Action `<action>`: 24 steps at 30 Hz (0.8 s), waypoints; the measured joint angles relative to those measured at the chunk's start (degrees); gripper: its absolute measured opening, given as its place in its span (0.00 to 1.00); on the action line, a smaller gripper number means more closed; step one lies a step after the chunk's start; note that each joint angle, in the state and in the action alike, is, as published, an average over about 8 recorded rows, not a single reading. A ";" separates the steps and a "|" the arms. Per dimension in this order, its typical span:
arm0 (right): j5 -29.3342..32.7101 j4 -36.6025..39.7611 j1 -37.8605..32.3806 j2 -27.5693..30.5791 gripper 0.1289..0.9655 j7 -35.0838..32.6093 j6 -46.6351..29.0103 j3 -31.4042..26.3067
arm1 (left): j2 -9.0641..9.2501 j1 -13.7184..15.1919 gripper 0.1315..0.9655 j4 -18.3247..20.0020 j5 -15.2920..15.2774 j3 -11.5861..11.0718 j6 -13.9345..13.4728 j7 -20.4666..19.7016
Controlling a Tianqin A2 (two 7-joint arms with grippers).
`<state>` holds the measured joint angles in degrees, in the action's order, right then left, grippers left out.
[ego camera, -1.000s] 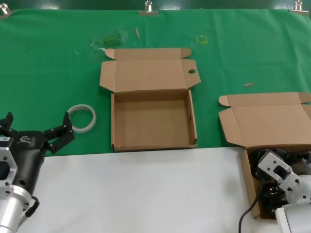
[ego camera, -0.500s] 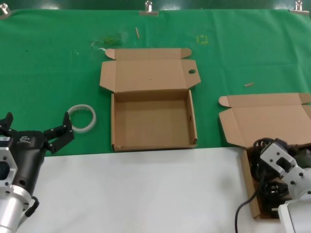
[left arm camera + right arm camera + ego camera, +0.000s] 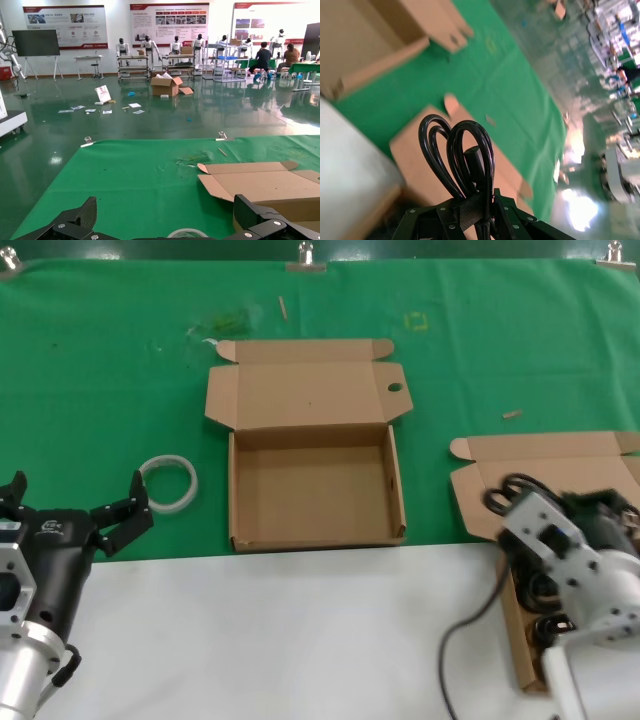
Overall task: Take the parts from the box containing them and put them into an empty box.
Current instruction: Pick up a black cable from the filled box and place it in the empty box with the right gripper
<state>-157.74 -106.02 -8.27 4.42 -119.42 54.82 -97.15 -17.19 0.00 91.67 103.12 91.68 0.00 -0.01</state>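
No legible txt anywhere; the wall posters (image 3: 169, 13) in the left wrist view carry print and small pics, but it's too small to read; same for the floor placard (image 3: 103, 93). The left gripper (image 3: 72, 517) housing has a small white logo mark, can't make it out; boxes show no labels or nos.
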 joint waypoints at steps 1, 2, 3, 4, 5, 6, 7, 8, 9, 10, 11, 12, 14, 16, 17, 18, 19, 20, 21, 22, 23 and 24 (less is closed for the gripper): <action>0.00 0.17 -0.55 0.00 0.03 0.56 -0.01 -1.00 | 0.00 0.00 1.00 0.00 0.00 0.00 0.00 0.00; 0.00 0.49 -1.16 0.00 0.02 1.11 -0.11 -2.03 | 0.00 0.00 1.00 0.00 0.00 0.00 0.00 0.00; 0.00 1.00 -1.88 0.00 0.02 1.66 -0.31 -3.14 | 0.00 0.00 1.00 0.00 0.00 0.00 0.00 0.00; 0.00 1.65 -2.67 0.00 0.02 2.20 -0.59 -4.27 | 0.00 0.00 1.00 0.00 0.00 0.00 0.00 0.00; 0.00 2.44 -3.52 0.00 0.02 2.67 -0.96 -5.38 | 0.00 0.00 1.00 0.00 0.00 0.00 0.00 0.00; 0.00 3.35 -4.45 0.00 0.02 3.12 -1.40 -6.50 | 0.00 0.00 1.00 0.00 0.00 0.00 0.00 0.00; 0.00 4.34 -5.39 0.00 0.02 3.53 -1.88 -7.59 | 0.00 0.00 1.00 0.00 0.00 0.00 0.00 0.00; 0.00 5.32 -6.31 0.00 0.02 3.90 -2.38 -8.59 | 0.00 0.00 1.00 0.00 0.00 0.00 0.00 0.00; 0.00 6.29 -7.20 0.00 0.02 4.24 -2.87 -9.53 | 0.00 0.00 1.00 0.00 0.00 0.00 0.00 0.00; 0.00 7.29 -8.08 0.00 0.02 4.55 -3.38 -10.41 | 0.00 0.00 1.00 0.00 0.00 0.00 0.00 0.00; 0.00 8.31 -8.96 0.01 0.02 4.82 -3.90 -11.22 | 0.00 0.00 1.00 0.00 0.00 0.00 0.00 0.00; 0.00 9.39 -9.88 0.02 0.02 5.06 -4.46 -12.00 | 0.00 0.00 1.00 0.00 0.00 0.00 0.00 0.00; 0.00 11.95 -11.86 0.05 0.02 5.53 -5.79 -13.57 | 0.00 0.00 1.00 0.00 0.00 0.00 0.00 0.00; 0.00 15.02 -14.06 0.09 0.02 6.01 -7.43 -15.22 | 0.00 0.00 1.00 0.00 0.00 0.00 0.00 0.00; 0.00 16.73 -15.23 0.11 0.02 6.28 -8.35 -16.10 | 0.00 0.00 1.00 0.00 0.00 0.00 0.00 0.00; 0.00 18.49 -16.44 0.14 0.02 6.59 -9.30 -17.05 | 0.00 0.00 1.00 0.00 0.00 0.00 0.00 0.00; 0.00 20.29 -17.60 0.16 0.02 6.97 -10.29 -18.02 | 0.00 0.00 1.00 0.00 0.00 0.00 0.00 0.00; 0.00 22.04 -18.69 0.17 0.02 7.42 -11.26 -19.01 | 0.00 0.00 1.00 0.00 0.00 0.00 0.00 0.00; 0.00 23.70 -19.69 0.18 0.02 7.98 -12.20 -20.03 | 0.00 0.00 1.00 0.00 0.00 0.00 0.00 0.00; 0.00 25.29 -20.61 0.20 0.02 8.62 -13.10 -21.07 | 0.00 0.00 1.00 0.00 0.00 0.00 0.00 0.00; 0.00 26.73 -21.42 0.21 0.02 9.33 -13.94 -22.10 | 0.00 0.00 1.00 0.00 0.00 0.00 0.00 0.00; 0.00 28.13 -22.19 0.23 0.02 10.15 -14.76 -23.20 | 0.00 0.00 1.00 0.00 0.00 0.00 0.00 0.00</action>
<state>-157.73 -77.90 -30.45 4.65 -109.27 40.06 -120.35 -17.19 0.00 91.67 103.12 91.68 0.00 -0.01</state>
